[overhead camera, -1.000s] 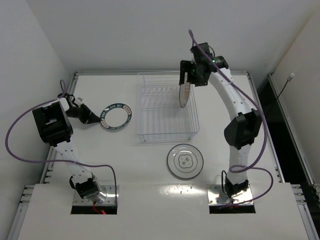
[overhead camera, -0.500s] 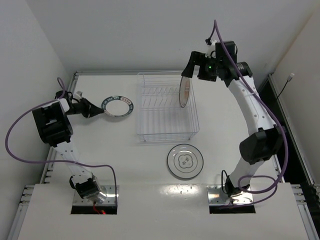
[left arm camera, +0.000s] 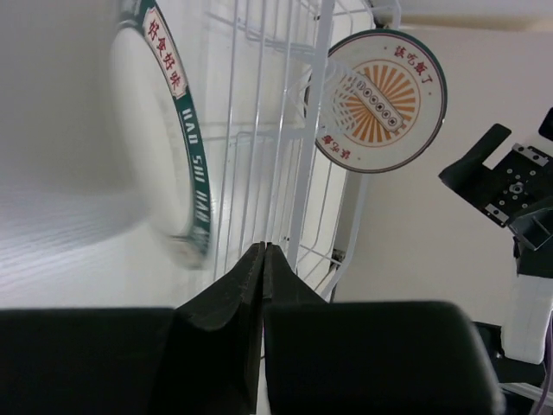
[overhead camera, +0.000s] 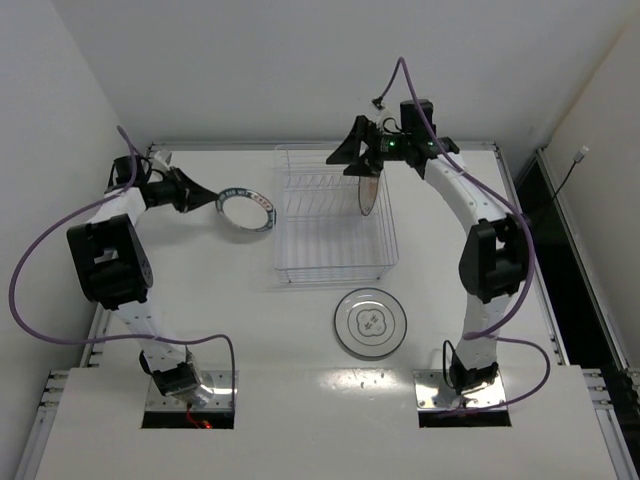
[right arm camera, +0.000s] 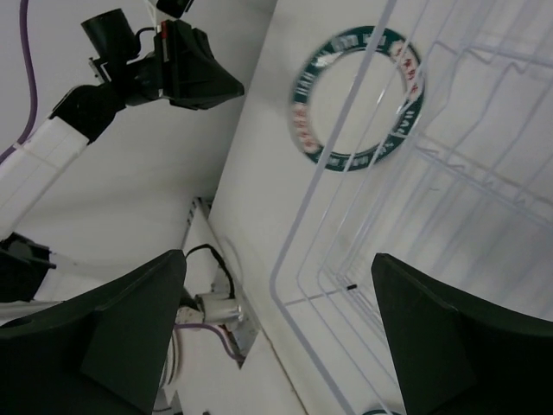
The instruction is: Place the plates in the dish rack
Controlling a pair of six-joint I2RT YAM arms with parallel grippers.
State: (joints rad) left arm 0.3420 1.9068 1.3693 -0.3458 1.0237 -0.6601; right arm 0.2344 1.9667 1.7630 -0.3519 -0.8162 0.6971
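The orange sunburst plate stands upright in the white wire dish rack; it also shows in the left wrist view. My right gripper hangs open and empty above the rack's far end. The teal-rimmed plate lies left of the rack. My left gripper is shut with nothing between its jaws, its tips beside that plate's left edge. The plate is blurred in the left wrist view. The pale grey plate lies flat in front of the rack.
The rack's wires fill the right wrist view, with the teal-rimmed plate and my left gripper beyond them. White walls stand behind and on both sides. A raised rim runs along the table's far edge.
The right gripper is still open near the orange plate, which stays upright in the rack, and has swung up and left. The left gripper has moved away and right, with the teal-rimmed plate nearer the rack.
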